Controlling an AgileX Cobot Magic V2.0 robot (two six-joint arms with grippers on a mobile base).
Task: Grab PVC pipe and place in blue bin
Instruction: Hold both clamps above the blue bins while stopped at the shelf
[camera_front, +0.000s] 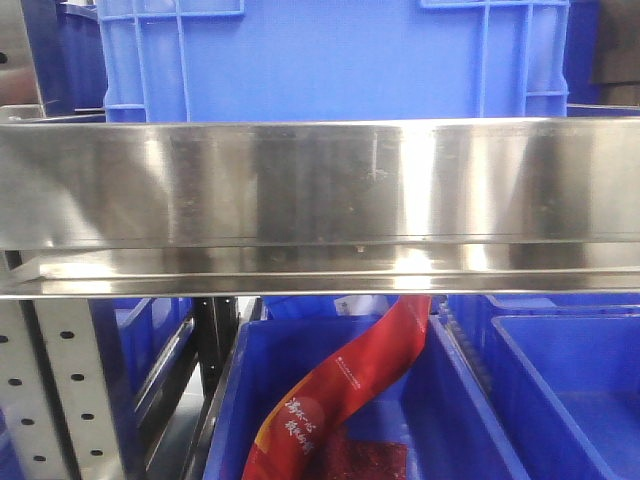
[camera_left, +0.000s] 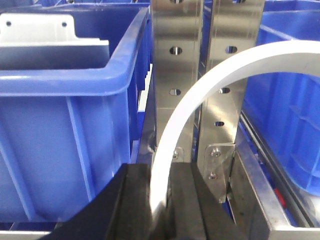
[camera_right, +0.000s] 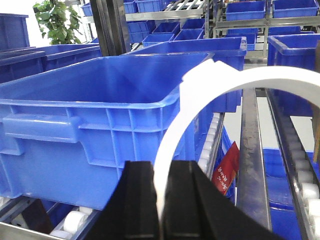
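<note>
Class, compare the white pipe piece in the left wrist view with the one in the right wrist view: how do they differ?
The left-view pipe is a smooth arc; the right-view pipe has a squared tab on top. Steel uprights stand behind the left one, a blue bin behind the right. Both are white, clamped between black jaws.

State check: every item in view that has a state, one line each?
left pincer: shut on left PVC pipe
right pincer: shut on right PVC pipe
right-view blue bin: open top, visible inside empty
left-view blue bin: open top, white part inside
red packet: tilted, lower end in lower bin
</note>
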